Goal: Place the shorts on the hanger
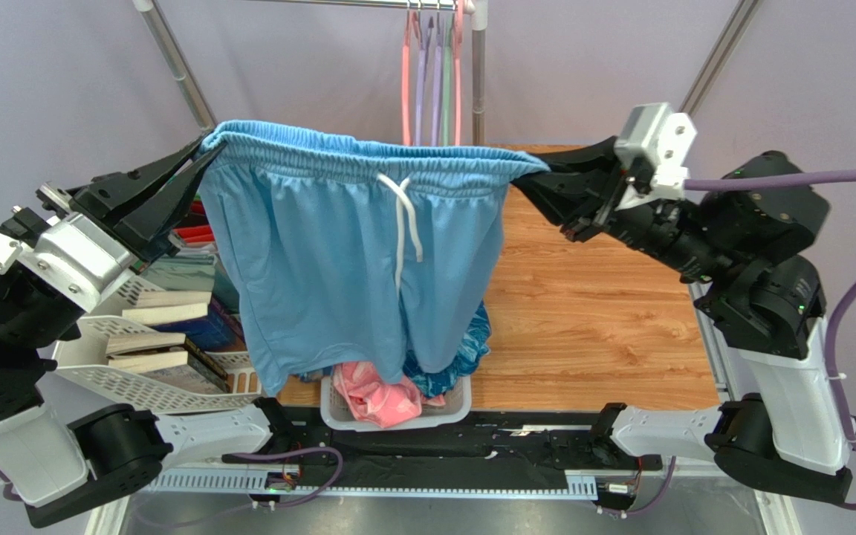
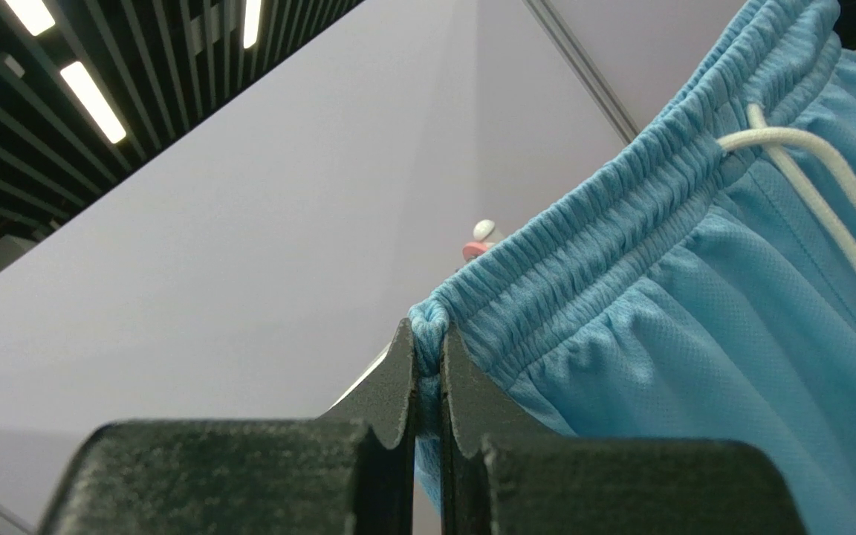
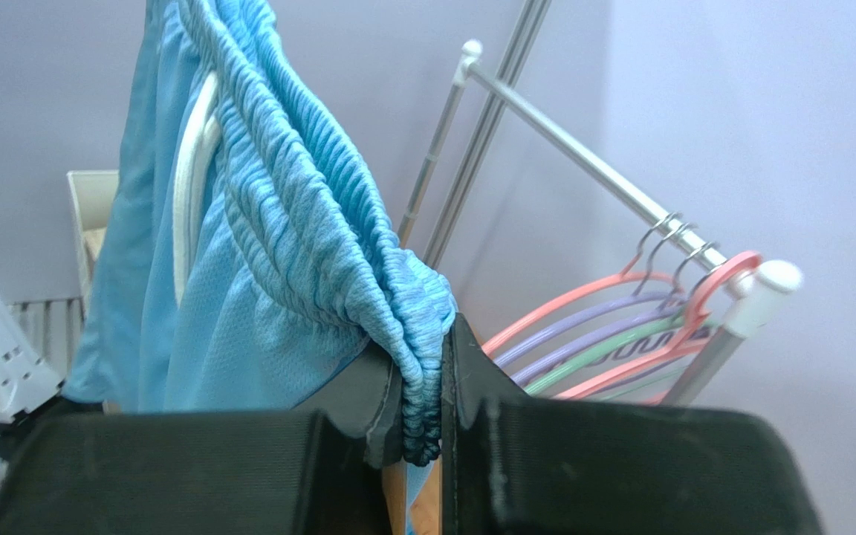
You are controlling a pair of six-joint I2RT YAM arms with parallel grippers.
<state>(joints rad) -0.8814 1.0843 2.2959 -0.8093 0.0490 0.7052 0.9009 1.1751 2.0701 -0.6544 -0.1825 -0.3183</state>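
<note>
Shorts (image 1: 332,245) are held up in the air across the centre of the top view, with the waistband (image 1: 366,151) stretched roughly level between the two arms. The legs hang limp, and their hems reach the basket (image 1: 338,415) at lower centre. That basket holds a pink garment (image 1: 377,399) and a dark teal one (image 1: 460,351).

Left hand (image 1: 207,151) is clenched on the left end of the waistband. The left wrist view shows the gathered elastic pinched right at the jaw tips (image 2: 429,348). Right hand (image 1: 527,173) is clenched on the other end, with a fold of elastic wedged between its jaws (image 3: 424,373). The white drawstring (image 1: 405,217) dangles loose at mid-front.

The hanger (image 1: 406,78) is salmon-pink and hangs on the rail (image 3: 578,156) at top centre, among purple and green ones behind the shorts. Nothing touches it. There are two pink strands, and they are two separate hangers.

Handling guess: the fabric is light, soft and fully floppy, with no shape of its own. The mesh looks a bit slick, so a thin pinch could slip. The gathered waistband is the bulkiest and stretchiest part and the best place to grip, and the ends where it is held now are fine. Keep some tension across it or it will sag. The drawstring could snag on the hook. The wood tabletop (image 1: 600,323) is at right.
</note>
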